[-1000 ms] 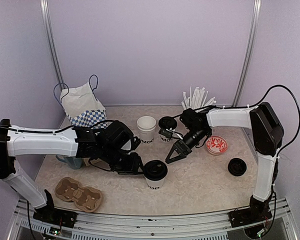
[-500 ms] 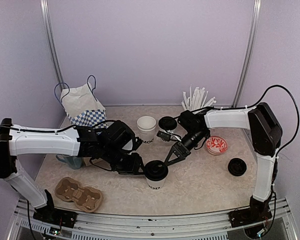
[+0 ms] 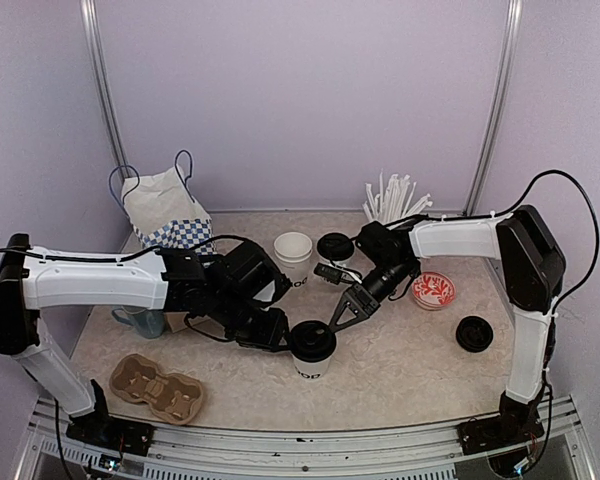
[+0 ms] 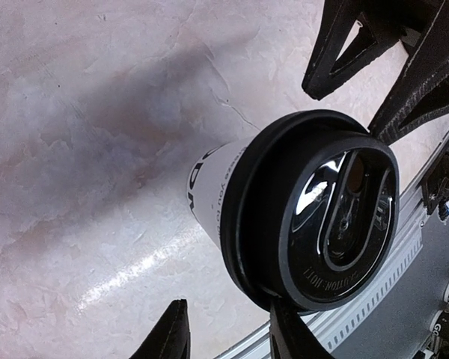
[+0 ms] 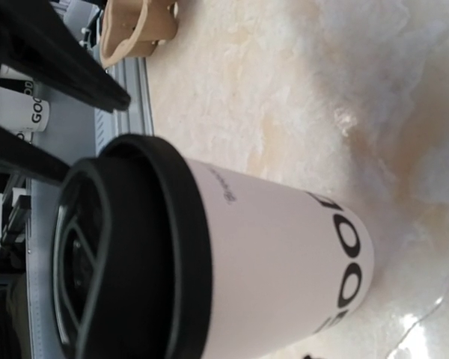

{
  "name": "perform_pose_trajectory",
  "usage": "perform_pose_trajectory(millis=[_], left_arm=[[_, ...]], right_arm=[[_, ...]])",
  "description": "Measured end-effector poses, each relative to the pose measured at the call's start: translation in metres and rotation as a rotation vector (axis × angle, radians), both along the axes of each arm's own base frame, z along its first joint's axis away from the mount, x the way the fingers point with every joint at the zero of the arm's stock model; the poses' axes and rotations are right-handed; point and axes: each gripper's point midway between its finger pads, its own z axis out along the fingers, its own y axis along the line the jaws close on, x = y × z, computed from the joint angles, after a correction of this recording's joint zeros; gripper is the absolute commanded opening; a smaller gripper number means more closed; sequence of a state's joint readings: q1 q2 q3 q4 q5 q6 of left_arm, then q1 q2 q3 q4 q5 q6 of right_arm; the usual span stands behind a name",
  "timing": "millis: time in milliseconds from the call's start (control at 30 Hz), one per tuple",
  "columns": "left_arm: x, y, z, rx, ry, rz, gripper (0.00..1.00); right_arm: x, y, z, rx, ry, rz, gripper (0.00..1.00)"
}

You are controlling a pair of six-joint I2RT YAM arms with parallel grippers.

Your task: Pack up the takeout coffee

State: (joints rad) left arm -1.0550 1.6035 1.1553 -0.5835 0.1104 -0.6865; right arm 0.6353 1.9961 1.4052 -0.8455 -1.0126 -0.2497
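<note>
Lidded coffee cup: A white paper cup (image 3: pixel 311 362) with black lettering near its base stood upright at the near middle of the marbled table (image 3: pixel 420 375). Its black lid (image 3: pixel 311 340) was seated on the rim.
Left gripper: The left gripper (image 3: pixel 283 338) sat low at the cup's left side. Its jaws were partly parted and gripped nothing. In the wrist view bare table showed between the fingertips, with the lid's rim just ahead of them.
Right gripper: The right gripper (image 3: pixel 337 318) reached in from the far right, its fingers spread with their tips at the lid's edge. It held nothing. Whether it touched the rim could not be told.
Other cups: An open white cup (image 3: pixel 293 250) stood behind the lidded cup. A second capped cup (image 3: pixel 334 246) stood just beside it, partly hidden by the right arm.
Carrier: A brown cardboard cup carrier (image 3: pixel 158 388) lay at the near left, well apart from the lidded cup.
Left side: A checked paper bag (image 3: pixel 165 215) stood at the back. A light-blue mug (image 3: pixel 140 322) sat under the left arm.
Right side: A cup of white straws (image 3: pixel 390 200) stood at the back. A red-patterned dish (image 3: pixel 433 290) and a loose black lid (image 3: pixel 474 333) lay nearer the front.
</note>
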Motion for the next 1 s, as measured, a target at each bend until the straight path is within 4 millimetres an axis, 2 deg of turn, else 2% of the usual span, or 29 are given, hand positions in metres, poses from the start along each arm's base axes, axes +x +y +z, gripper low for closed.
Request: perform_pose_trajectory(millis=[133, 300, 400, 467, 533, 667, 700, 733, 800, 833, 867, 967, 1000], left_arm=[[0.002, 0.001, 0.001, 0.014, -0.017, -0.004, 0.37], [0.007, 0.001, 0.005, 0.044, -0.062, -0.020, 0.38], [0.014, 0.000, 0.010, 0.052, -0.111, -0.032, 0.45], [0.018, -0.005, 0.021, 0.042, -0.147, -0.054, 0.50], [0.023, -0.012, 0.039, 0.030, -0.193, -0.082, 0.54], [0.037, -0.024, 0.094, 0.001, -0.325, -0.141, 0.67], [0.040, -0.026, 0.108, -0.002, -0.361, -0.152, 0.78], [0.044, -0.027, 0.120, -0.007, -0.396, -0.162, 0.96], [0.055, -0.030, 0.155, -0.015, -0.502, -0.174, 0.99], [0.062, -0.030, 0.171, -0.018, -0.557, -0.164, 0.99], [0.067, -0.030, 0.182, -0.016, -0.603, -0.157, 0.99], [0.093, -0.022, 0.213, 0.017, -0.784, -0.095, 0.99], [0.101, -0.020, 0.220, 0.028, -0.833, -0.076, 0.99]], right_arm=[[-0.001, 0.000, 0.000, 0.000, 0.003, -0.003, 0.44], [0.000, -0.001, 0.004, 0.013, -0.045, 0.015, 0.51], [0.002, -0.005, 0.007, 0.001, -0.113, 0.032, 0.56], [0.001, -0.007, 0.013, -0.002, -0.145, 0.043, 0.57], [0.000, -0.008, 0.022, 0.008, -0.172, 0.052, 0.58], [0.003, -0.010, 0.050, 0.036, -0.254, 0.071, 0.59], [0.006, -0.011, 0.058, 0.041, -0.285, 0.070, 0.60], [0.009, -0.011, 0.066, 0.048, -0.316, 0.069, 0.61], [0.021, -0.011, 0.090, 0.063, -0.418, 0.058, 0.70], [0.027, -0.011, 0.105, 0.075, -0.484, 0.047, 0.92], [0.033, -0.013, 0.118, 0.085, -0.551, 0.031, 0.98], [0.052, -0.022, 0.164, 0.125, -0.767, -0.055, 0.99], [0.060, -0.027, 0.185, 0.160, -0.858, -0.101, 0.99]])
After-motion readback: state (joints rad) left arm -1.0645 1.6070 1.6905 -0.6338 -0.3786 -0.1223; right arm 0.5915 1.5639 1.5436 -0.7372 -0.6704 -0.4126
